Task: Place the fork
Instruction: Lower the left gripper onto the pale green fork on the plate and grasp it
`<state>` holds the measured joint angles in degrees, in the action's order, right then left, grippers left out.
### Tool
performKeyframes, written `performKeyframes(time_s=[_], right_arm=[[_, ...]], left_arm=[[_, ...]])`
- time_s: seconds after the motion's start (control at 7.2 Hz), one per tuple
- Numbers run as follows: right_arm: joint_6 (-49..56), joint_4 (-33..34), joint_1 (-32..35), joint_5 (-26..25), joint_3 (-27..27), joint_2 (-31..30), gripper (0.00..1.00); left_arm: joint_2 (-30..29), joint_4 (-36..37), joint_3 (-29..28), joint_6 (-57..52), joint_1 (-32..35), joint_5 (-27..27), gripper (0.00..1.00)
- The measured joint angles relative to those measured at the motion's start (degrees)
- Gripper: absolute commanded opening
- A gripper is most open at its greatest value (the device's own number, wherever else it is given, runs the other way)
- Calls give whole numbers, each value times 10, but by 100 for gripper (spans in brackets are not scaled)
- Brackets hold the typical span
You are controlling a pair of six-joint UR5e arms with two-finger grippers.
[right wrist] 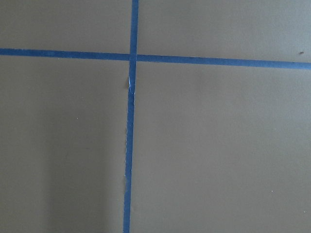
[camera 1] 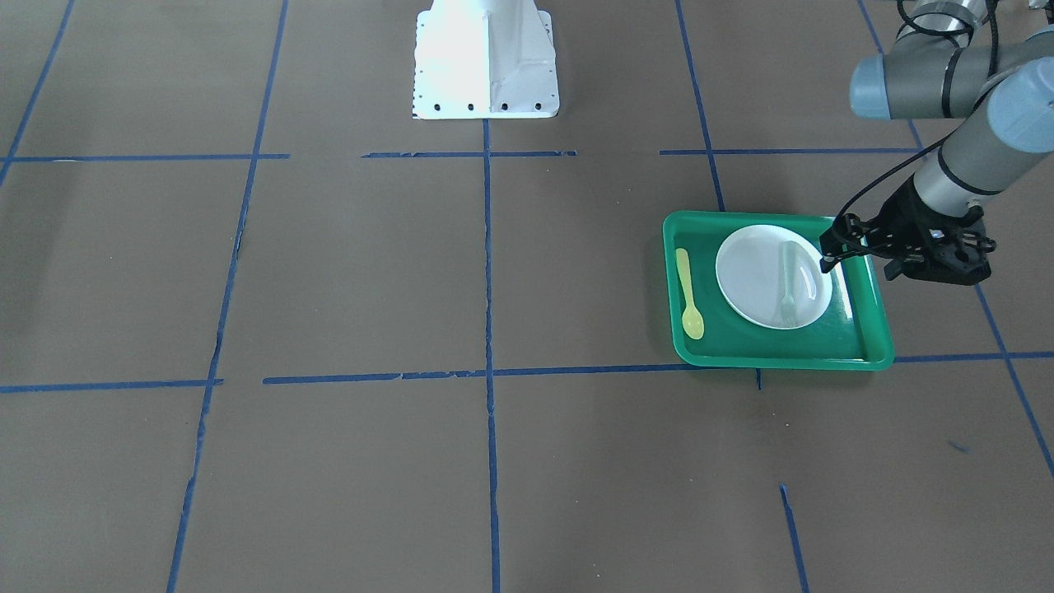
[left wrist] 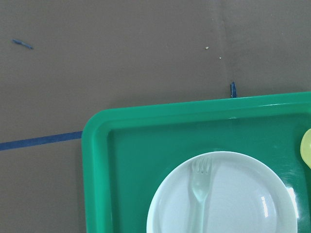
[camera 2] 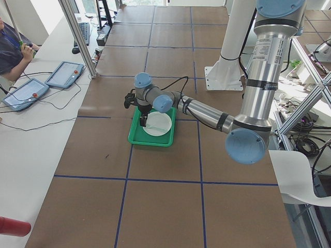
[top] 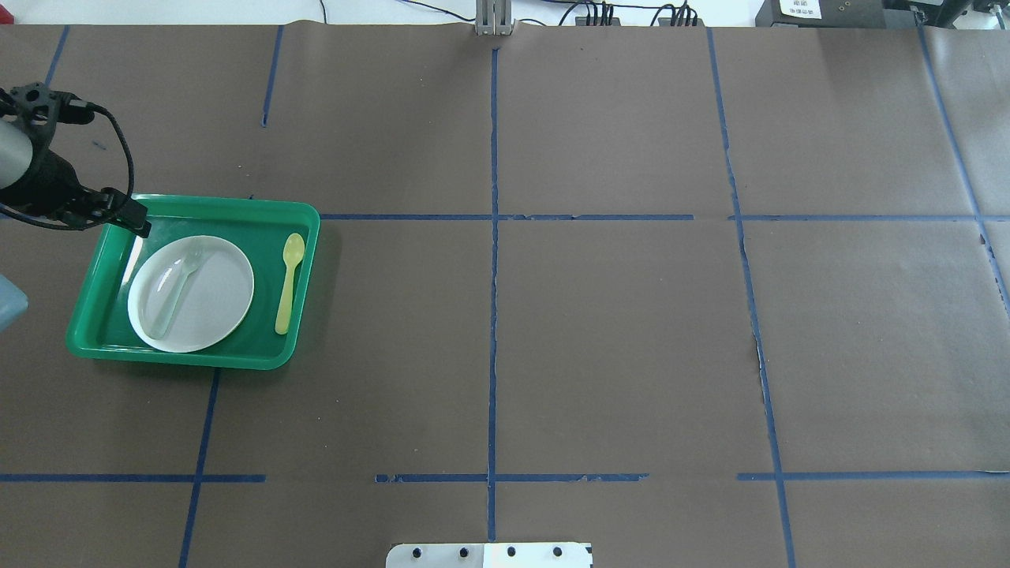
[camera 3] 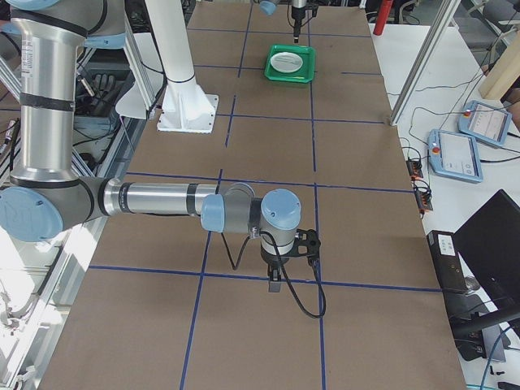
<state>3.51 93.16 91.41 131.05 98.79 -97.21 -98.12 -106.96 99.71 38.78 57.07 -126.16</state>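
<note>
Green plastic rims the tray [top: 197,207] at the robot's left end of the table [top: 552,315], and inside it sits a white plate [top: 217,304] with the fork [top: 175,290] lying flat on it. In the overhead view the fork occupies the plate's 9 o'clock half, tines towards 1 o'clock and handle towards 7 o'clock, so it rests wholly within the plate and nothing grips it. A yellow spoon [top: 288,284] lies on the tray floor at the plate's 3 o'clock, apart from the plate, which leaves the 9 o'clock strip of tray floor bare. The left gripper [top: 142,229] hangs over the tray's corner at the plate's 10 o'clock, near the tines but clear of the fork; it carries nothing, and how far its fingers are parted cannot be told from these views. Its wrist camera looks straight down on the tines, which suggests the arm is lined up on that end of the fork. Whether the plate is the fork's intended spot or the bare strip is cannot be judged. The right gripper [camera 3: 276,284] hovers over bare table well apart from the tray; its opening cannot be told.
</note>
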Motion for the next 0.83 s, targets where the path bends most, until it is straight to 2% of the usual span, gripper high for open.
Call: performKeyframes(time_s=[0.42, 0.83], right_arm=[[0, 0, 0, 0, 0, 0, 100], [0, 0, 0, 0, 0, 0, 100]], left_arm=[[-2, -47, -37, 56, -60, 39, 100], [-8, -64, -64, 61, -80, 45, 99]])
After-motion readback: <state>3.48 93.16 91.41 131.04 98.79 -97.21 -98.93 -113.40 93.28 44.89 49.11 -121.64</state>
